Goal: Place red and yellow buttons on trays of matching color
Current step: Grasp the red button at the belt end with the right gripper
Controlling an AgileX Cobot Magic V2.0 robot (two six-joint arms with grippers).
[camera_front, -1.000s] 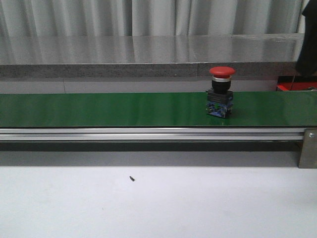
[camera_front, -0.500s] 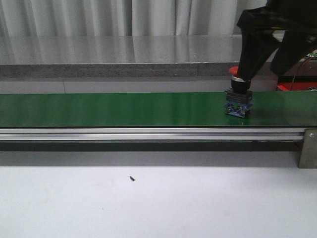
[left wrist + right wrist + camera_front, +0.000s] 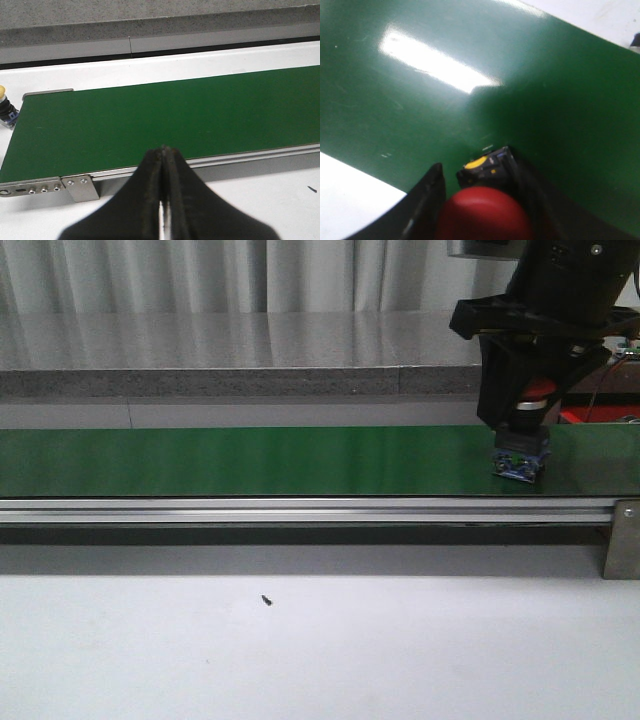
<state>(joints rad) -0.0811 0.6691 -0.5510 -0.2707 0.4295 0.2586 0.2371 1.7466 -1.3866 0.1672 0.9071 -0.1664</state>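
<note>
On the green belt, right fingers straddle the red button, whether clamped I cannot tell; next lift it trayward, left fingers closed.

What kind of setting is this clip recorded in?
Most likely a lab or mock factory sorting cell, not a home. A green conveyor belt on an aluminium rail carries a red button, which the right gripper straddles. Grey curtains hang behind.
</note>
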